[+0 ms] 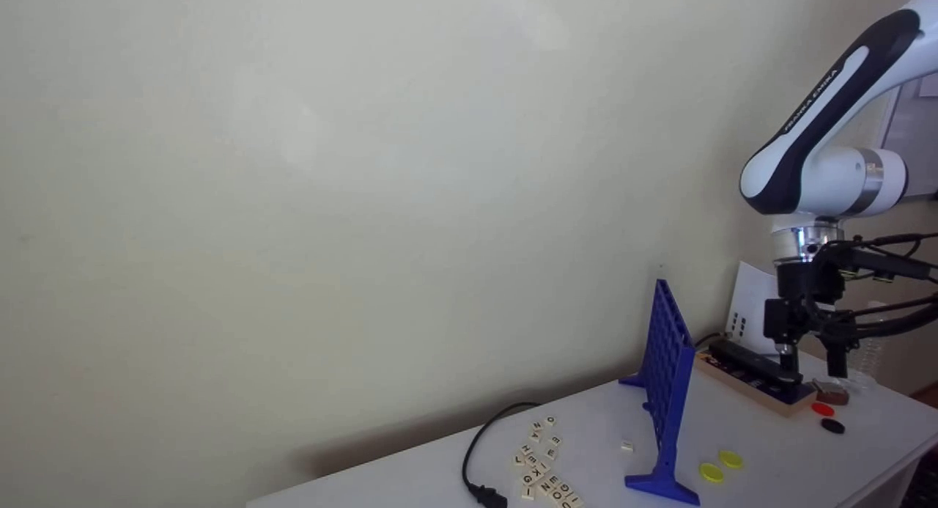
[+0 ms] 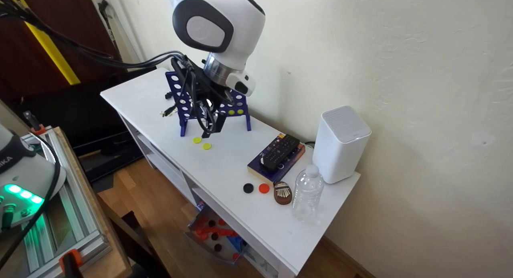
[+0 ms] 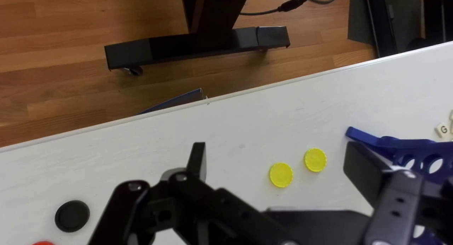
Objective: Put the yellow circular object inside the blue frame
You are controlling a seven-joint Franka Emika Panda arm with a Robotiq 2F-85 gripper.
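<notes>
Two yellow discs lie flat on the white table on one side of the blue frame: the nearer one and the farther one. Both also show in the exterior views. The blue frame stands upright on its feet. In an exterior view the arm hides part of the frame, and two yellow spots show in its bottom holes. My gripper is open and empty, above the table. In the wrist view both discs appear between the fingers, well below them.
A book with a remote on it lies near the wall. A black disc, a red disc, a thumb piano, a clear bottle and a white box stand near one end. Letter tiles and a cable lie beyond the frame.
</notes>
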